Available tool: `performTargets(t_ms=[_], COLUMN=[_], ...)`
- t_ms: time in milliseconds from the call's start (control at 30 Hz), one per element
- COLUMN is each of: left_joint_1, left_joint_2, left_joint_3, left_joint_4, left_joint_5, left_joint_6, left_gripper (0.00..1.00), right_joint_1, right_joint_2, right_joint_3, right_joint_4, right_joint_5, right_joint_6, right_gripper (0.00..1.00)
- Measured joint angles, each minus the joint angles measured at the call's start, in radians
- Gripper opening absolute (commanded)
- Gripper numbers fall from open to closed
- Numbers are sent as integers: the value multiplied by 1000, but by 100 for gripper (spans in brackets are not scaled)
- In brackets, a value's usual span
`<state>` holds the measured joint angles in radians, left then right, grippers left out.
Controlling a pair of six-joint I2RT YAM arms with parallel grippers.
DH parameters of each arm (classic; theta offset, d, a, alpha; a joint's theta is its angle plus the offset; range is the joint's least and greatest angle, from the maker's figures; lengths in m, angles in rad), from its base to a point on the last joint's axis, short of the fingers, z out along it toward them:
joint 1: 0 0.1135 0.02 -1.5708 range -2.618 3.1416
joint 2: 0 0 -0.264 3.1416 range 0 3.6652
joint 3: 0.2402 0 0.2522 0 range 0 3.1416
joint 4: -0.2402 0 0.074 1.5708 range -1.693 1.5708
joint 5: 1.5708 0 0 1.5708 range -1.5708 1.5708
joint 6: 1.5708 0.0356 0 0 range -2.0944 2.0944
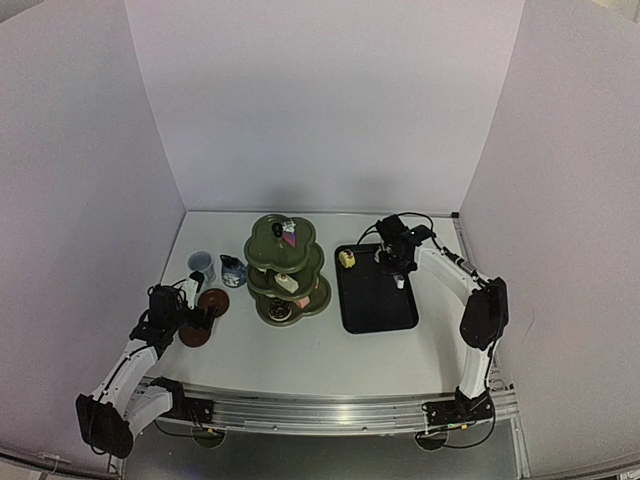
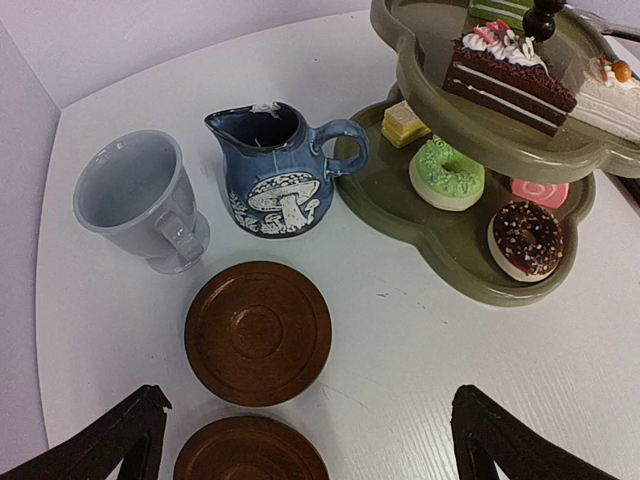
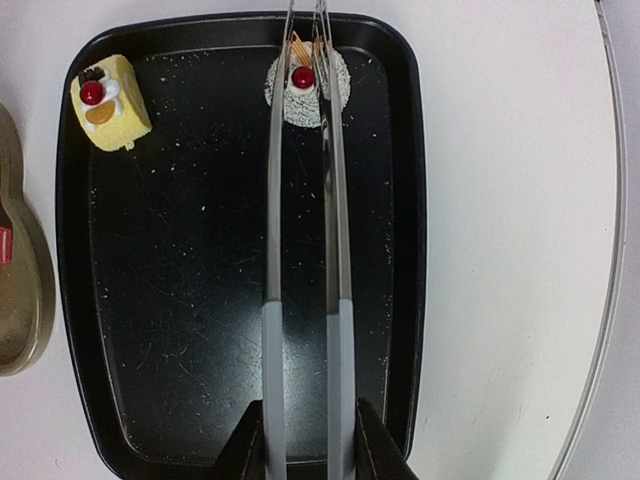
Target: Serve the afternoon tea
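Nearest, the left gripper (image 2: 305, 430) hangs with jaws wide apart over two brown saucers (image 2: 258, 332) on the desk (image 2: 420, 350). Beyond them stand the pale cup (image 2: 140, 200) and blue jug (image 2: 275, 170), beside the green stand (image 1: 262, 250) of small pastries (image 2: 447, 172). The right gripper (image 3: 305, 455) is clamped on metal tongs (image 3: 335, 250), whose tips reach a round pastry (image 3: 307, 85) on the black tray (image 3: 200, 300), possibly pinching it.

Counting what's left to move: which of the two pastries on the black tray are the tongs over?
The round white pastry with a red cherry, under the tips of the tongs; the yellow square cake lies clear of them.
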<state>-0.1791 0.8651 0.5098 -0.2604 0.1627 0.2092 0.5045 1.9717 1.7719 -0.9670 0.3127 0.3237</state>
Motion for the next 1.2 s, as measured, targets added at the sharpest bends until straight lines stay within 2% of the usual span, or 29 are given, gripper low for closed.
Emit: performTargets(t_ms=[1200], left_joint_1=[0], left_joint_2=[0], left_joint_3=[0], left_joint_4=[0], left_joint_5=[0], left_joint_6=[0], left_gripper=[100], right_joint_1=[13], right_joint_2=[29], right_joint_3=[-40], right_joint_4=[1], right_joint_5=[-1], right_joint_6=[-9], right_gripper=[21])
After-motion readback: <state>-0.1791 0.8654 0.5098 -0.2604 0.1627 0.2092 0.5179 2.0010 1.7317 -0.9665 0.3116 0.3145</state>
